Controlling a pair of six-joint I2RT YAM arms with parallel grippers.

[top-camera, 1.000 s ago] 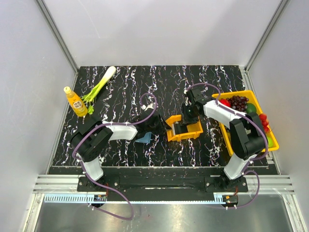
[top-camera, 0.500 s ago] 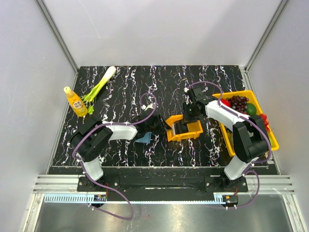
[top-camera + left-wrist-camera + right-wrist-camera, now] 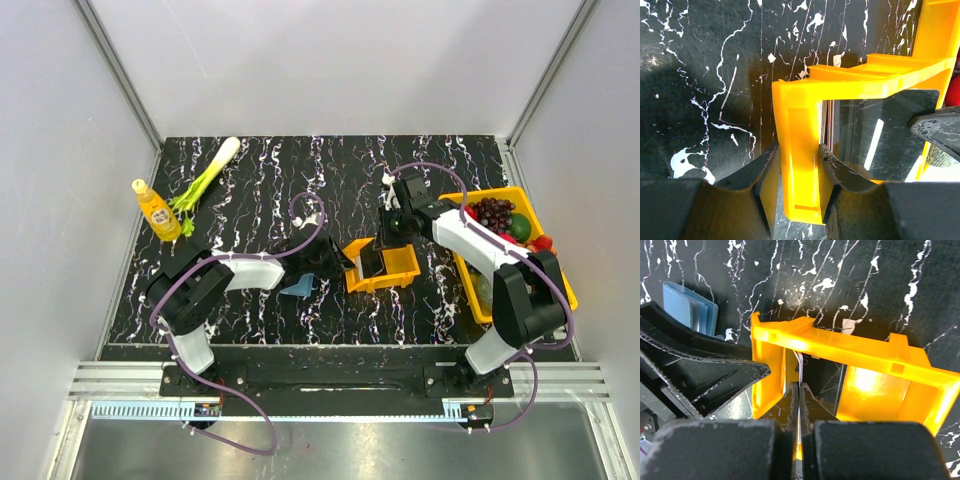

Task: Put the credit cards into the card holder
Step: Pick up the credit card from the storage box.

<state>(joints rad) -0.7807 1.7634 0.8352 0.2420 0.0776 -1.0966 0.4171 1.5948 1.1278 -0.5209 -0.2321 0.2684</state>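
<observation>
Left gripper (image 3: 799,175) is clamped on one wall of the tray (image 3: 875,70), one finger outside and one inside, pinning it down. Right gripper (image 3: 799,397) reaches into the tray with its fingers pressed together on the top edge of a thin pale card (image 3: 799,365); it looks gripped to me, but the card is not lifted out yet. The cards (image 3: 829,125) stand on edge in the tray against that clamped wall, with a dark one (image 3: 890,135) leaning further in. The holder (image 3: 690,307) lies on the table just beside the tray, on the left gripper's side and partly hidden by it. I can't tell whether it's open.

Progress: early, I'd say. I see no card in the holder. Left to do: pull this card out, carry it over, slot it in, then repeat for the others.
</observation>
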